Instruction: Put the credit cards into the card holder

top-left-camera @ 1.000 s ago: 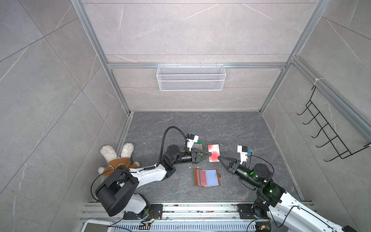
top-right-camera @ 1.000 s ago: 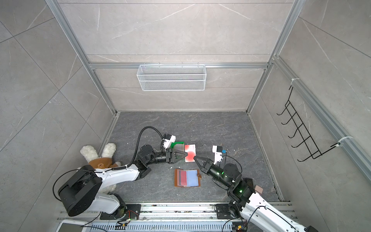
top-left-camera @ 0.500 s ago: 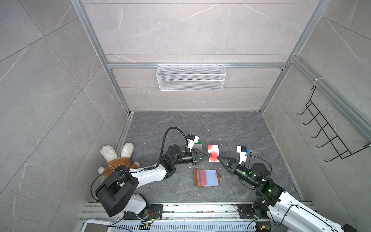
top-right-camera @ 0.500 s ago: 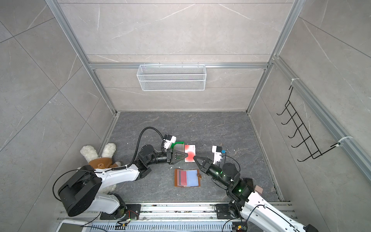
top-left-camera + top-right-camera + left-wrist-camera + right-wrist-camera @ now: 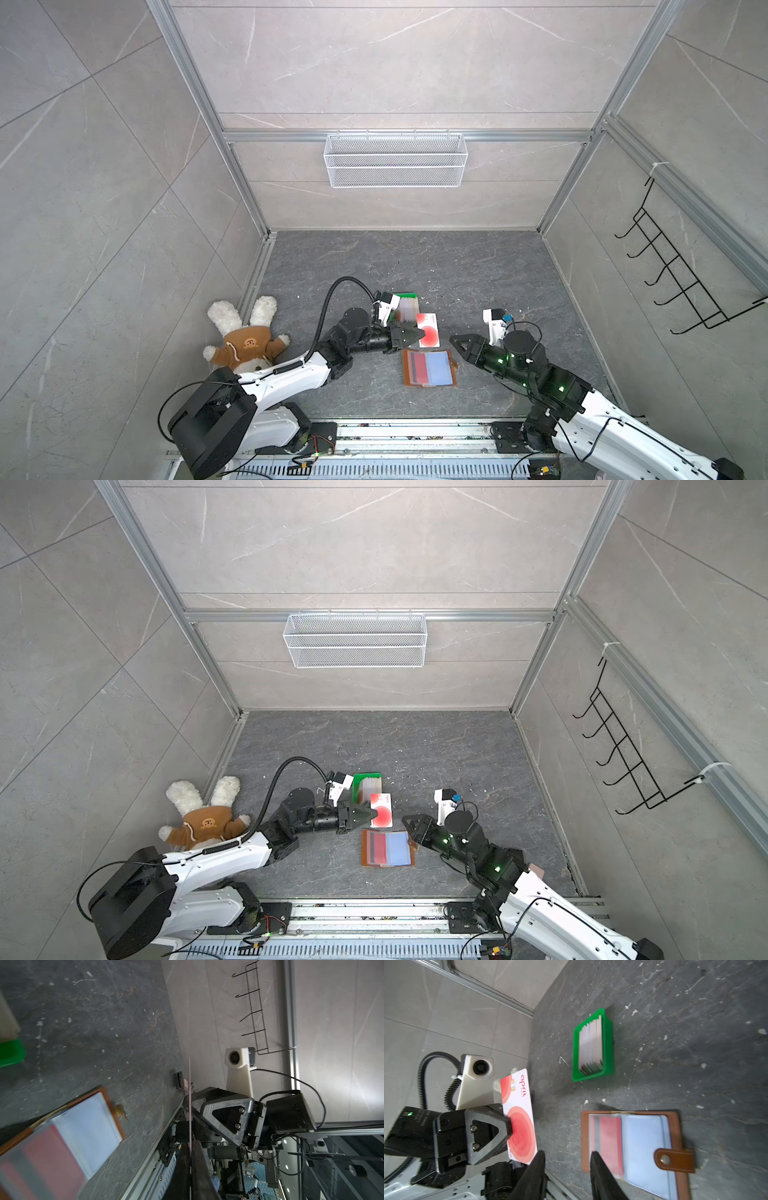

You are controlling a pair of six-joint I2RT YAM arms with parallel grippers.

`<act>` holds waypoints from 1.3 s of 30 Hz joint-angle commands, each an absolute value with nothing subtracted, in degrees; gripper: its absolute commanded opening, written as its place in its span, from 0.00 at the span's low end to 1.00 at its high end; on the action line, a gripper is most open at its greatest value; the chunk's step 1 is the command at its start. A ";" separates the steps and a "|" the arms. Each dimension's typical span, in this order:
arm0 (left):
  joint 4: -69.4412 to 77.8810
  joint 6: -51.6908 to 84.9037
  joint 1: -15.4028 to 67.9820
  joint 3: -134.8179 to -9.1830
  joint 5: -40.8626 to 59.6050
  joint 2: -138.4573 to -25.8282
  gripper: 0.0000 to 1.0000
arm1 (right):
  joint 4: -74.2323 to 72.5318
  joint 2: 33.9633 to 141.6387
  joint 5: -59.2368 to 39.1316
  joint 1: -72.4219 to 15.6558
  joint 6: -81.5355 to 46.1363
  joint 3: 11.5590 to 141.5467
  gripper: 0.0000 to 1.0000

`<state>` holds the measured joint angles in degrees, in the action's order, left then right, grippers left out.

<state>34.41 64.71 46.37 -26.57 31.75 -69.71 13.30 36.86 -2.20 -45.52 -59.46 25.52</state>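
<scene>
A whitish credit card (image 5: 521, 1122) with red round blots hangs above the floor, edge-on in the left wrist view (image 5: 190, 1093). My left gripper (image 5: 417, 334) (image 5: 190, 1144) is shut on it. The other credit cards (image 5: 591, 1045) stand stacked in a green tray. The brown card holder (image 5: 430, 368) (image 5: 388, 848) lies open on the floor, with a red card (image 5: 608, 1140) in one clear sleeve. My right gripper (image 5: 453, 340) (image 5: 567, 1154) is open and empty. It hovers between the held card and the holder's edge, touching neither.
The green tray (image 5: 405, 305) stands just behind the left gripper. A plush rabbit (image 5: 245, 336) lies at the left wall. A wire basket (image 5: 395, 160) hangs on the back wall, a black hook rack (image 5: 673, 274) on the right wall.
The left gripper has shut on the card. The right gripper, which was shut on the card's edge, has opened and drawn back slightly toward the holder.
</scene>
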 commanded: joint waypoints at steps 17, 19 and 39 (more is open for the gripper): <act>24.89 62.82 53.73 -23.30 17.66 -70.76 0.00 | 25.51 62.95 13.10 -59.00 -54.22 33.31 0.27; 24.79 62.71 53.90 -23.63 17.40 -71.64 0.00 | 25.32 64.12 12.94 -58.98 -54.32 33.23 0.24; 26.34 63.57 54.67 -25.57 18.79 -77.07 0.00 | 25.66 69.50 12.36 -58.97 -58.17 30.93 0.16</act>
<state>24.47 64.18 54.39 -24.21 18.48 -76.36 24.21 69.76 11.60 -58.65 -56.80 31.81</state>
